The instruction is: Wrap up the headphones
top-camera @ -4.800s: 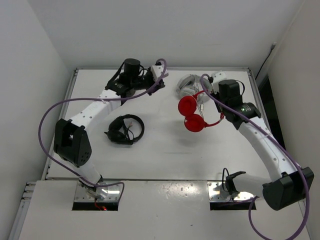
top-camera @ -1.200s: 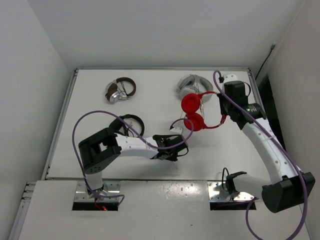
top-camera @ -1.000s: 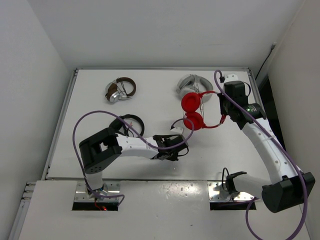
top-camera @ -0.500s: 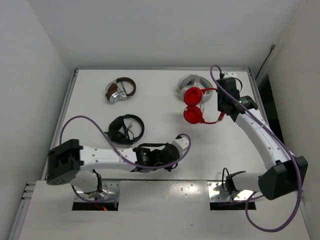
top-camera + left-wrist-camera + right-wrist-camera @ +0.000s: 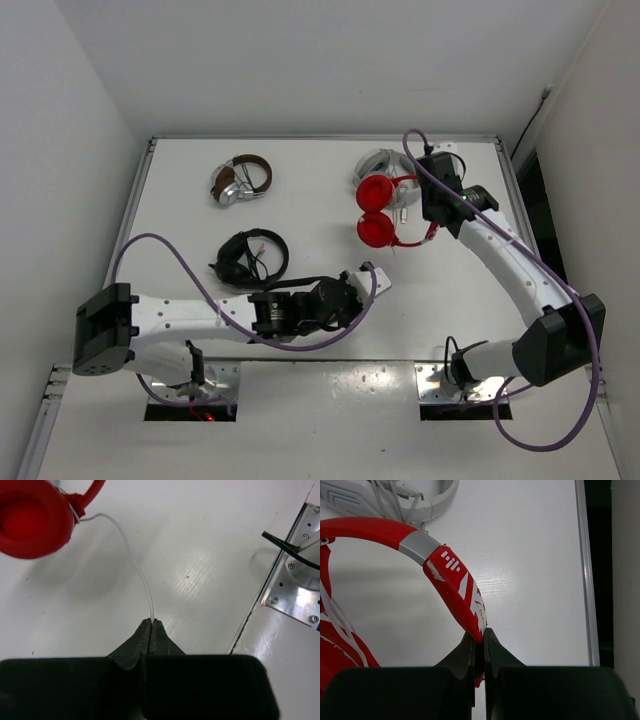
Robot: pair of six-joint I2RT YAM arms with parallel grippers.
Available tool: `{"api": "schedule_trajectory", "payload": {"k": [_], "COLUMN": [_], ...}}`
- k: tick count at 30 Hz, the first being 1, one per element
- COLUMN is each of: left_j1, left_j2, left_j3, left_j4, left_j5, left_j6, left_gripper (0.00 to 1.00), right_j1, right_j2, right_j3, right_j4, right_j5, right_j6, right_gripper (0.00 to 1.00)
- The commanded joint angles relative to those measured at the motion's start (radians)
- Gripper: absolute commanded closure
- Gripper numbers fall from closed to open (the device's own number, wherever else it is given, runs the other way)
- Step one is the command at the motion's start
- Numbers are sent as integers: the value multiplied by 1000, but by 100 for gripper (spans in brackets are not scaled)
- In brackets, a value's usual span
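Headphones: the red headphones (image 5: 378, 211) are at the far right of the table (image 5: 300, 215), just in front of a white-grey pair (image 5: 380, 160); from above I cannot tell whether the earcups rest on the surface or hang just clear of it
Right gripper: the right gripper (image 5: 479, 635) is clamped on the headband (image 5: 454, 572), its fingers pinching the printed red stretch just below the grey joint
Left gripper: the left gripper (image 5: 151, 623) is closed to a sliver on the thin white cable (image 5: 134, 562), near the front middle of the table and well apart from the headphones
Cable: it runs from the fingertips in a loose curve up to the nearer earcup (image 5: 30, 520), where it joins beside the headband's end; it looks slack rather than taut
Turns laid: white strands cross the red parts at the left of the right wrist view, so some winding seems to be on already (how many turns, I cannot say)
Step in hand: winding, as I judge it, with one arm anchoring the frame and the other carrying the free length
Next move calls for: taking the slack up gently, then leading the cable round the headphones while the headband grip holds firm
Care: the cable is thin and smooth, so a hard pull may slide it out of the pinch or tug the headband askew
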Motion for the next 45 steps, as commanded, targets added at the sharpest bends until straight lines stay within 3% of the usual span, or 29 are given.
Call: {"api": "schedule_trajectory", "payload": {"k": [1, 16, 33, 45], "left_j1": [32, 328, 482, 560], "left_j2": [43, 189, 374, 434], "left_j3": [63, 270, 589, 619], "left_j4": [102, 163, 263, 263], "left_j5": [-18, -39, 10, 53], "left_j6": [43, 48, 235, 212], "left_gripper": [100, 100, 100, 100], "right_j1": [15, 37, 89, 127], "right_j2": [-6, -59, -108, -77], "right_j3": [71, 9, -94, -64], "right_j4": [69, 59, 69, 69], "right_j5": [10, -30, -96, -127], "right_j6": [34, -32, -189, -218], "right_gripper": [100, 100, 100, 100]}}
